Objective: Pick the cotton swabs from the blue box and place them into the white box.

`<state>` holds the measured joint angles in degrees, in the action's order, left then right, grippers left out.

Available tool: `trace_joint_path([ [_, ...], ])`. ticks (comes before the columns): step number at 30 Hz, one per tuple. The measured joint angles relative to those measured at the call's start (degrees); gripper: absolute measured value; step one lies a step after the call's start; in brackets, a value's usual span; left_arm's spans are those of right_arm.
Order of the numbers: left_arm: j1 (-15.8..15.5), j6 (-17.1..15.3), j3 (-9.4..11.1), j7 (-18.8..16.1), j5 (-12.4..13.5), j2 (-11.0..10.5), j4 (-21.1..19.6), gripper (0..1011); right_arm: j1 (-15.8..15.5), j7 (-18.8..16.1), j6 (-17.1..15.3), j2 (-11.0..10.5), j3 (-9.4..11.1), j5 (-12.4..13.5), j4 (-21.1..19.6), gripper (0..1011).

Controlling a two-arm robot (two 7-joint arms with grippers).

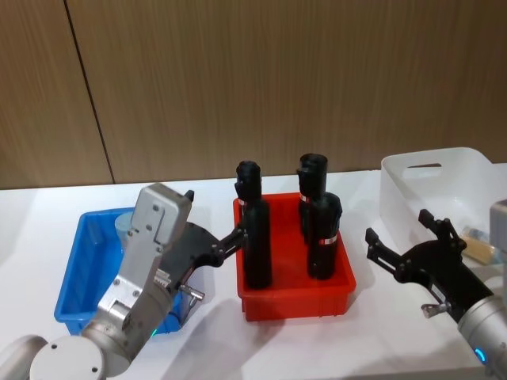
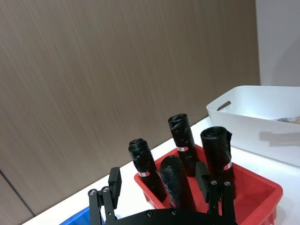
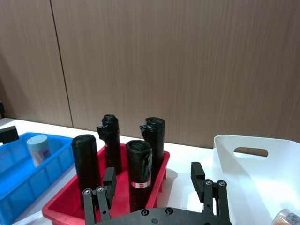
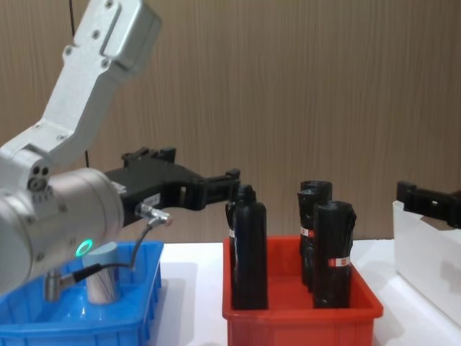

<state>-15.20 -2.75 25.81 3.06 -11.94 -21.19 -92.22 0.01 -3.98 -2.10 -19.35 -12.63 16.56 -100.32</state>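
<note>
One cotton swabs jar (image 1: 127,225) with a pale lid stands at the back of the blue box (image 1: 77,273); the right wrist view shows the jar (image 3: 37,150) in the blue box (image 3: 16,190) too. My left gripper (image 1: 214,218) hovers open and empty over the blue box's right edge, pointing toward the red bin. In the chest view the left gripper (image 4: 205,186) is well above the jar (image 4: 104,280). The white box (image 1: 444,170) stands at the right, with another jar (image 1: 478,242) lying inside. My right gripper (image 1: 400,229) hangs open and empty in front of it.
A red bin (image 1: 297,297) with four upright black rolls (image 1: 255,237) stands between the blue and white boxes. A brown panelled wall closes the back of the white table. Bare tabletop lies in front of the red bin.
</note>
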Motion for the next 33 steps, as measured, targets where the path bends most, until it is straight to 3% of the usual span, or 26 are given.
trace_joint_path([
  [7,1.53,1.84,0.25,-2.29,0.46,-0.68,-0.95,1004,-0.81,0.22,0.16,-0.01,-0.32,-0.11,-0.83,1002],
  [33,1.61,1.96,0.22,-2.44,0.46,-0.71,-0.96,1004,-0.84,0.14,0.15,0.02,-0.31,-0.09,-0.91,1002],
])
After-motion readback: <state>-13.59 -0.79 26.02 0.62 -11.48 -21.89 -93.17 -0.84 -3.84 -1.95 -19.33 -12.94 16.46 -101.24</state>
